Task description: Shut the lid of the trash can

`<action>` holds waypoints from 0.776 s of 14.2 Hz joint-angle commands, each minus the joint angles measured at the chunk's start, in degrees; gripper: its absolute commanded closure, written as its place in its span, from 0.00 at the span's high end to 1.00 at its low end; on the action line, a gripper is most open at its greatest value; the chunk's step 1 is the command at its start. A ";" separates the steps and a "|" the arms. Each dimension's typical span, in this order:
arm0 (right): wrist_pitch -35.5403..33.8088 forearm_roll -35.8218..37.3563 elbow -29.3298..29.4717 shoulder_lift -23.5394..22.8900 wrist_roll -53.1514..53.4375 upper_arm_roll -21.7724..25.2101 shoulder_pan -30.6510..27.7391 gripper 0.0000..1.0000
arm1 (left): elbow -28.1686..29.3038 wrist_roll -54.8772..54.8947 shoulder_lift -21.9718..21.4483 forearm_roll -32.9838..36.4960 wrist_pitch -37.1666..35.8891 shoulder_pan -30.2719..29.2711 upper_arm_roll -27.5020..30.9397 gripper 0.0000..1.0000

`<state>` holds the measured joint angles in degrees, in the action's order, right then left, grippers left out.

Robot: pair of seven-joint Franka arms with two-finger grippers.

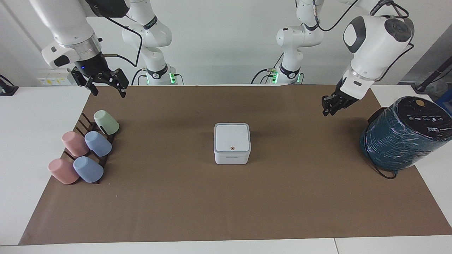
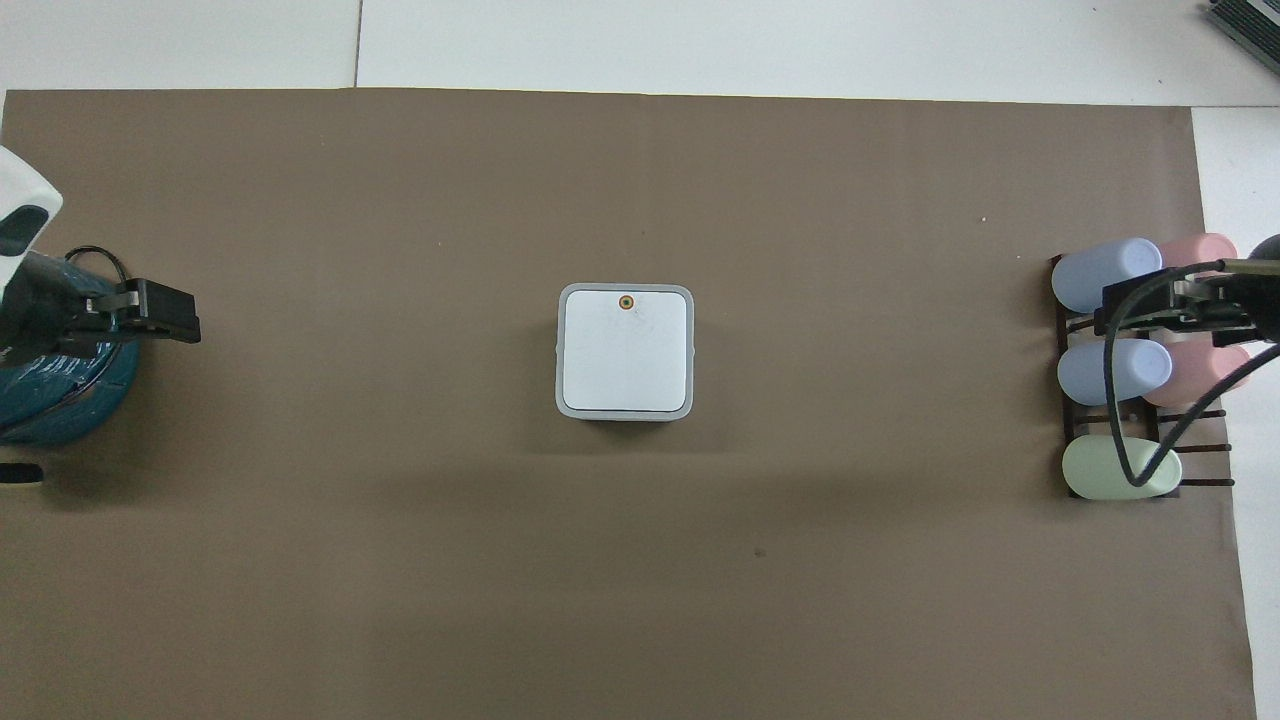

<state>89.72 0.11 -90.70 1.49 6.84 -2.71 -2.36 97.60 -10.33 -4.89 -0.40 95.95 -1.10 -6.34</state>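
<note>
White plastic, cube-shaped with rounded corners, the trash can [image 1: 232,154] sits in the middle of the brown paper mat [image 1: 226,197], well apart from everything else. Its square lid [image 1: 232,137] with the grey rim lies flat and shut on top, the small orange dot [image 1: 232,148] on the edge farther from the robots; nothing touches it.

The left gripper [image 1: 329,107] hangs in the air over the mat toward the left arm's end of the table, near the dark teal cylindrical appliance [image 1: 402,135] and clear of it; its fingers are opening, with nothing between them. In the overhead view this gripper [image 2: 160,318] shows just beside the appliance [image 2: 60,400].

The right gripper [image 1: 107,86] is held up over the corner of the mat at the right arm's end, above the cup rack [image 1: 88,141], its fingers spread apart and empty. The rack carries five plastic cups lying tilted on its pegs: a green cup [image 1: 106,122] nearest the robots, two blue cups [image 1: 97,143] and two pink cups [image 1: 74,143] farther out
</note>
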 commanded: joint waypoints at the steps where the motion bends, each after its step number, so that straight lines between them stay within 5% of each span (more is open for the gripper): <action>1: -0.33 0.06 -1.33 1.32 -1.57 -0.02 -0.11 1.00 | -2.85 0.75 1.38 2.15 -0.50 0.13 0.10 1.00; 11: -0.33 0.06 -1.33 1.32 -1.57 -0.02 -0.11 1.00 | -2.68 5.41 1.38 1.89 0.91 0.13 0.10 1.00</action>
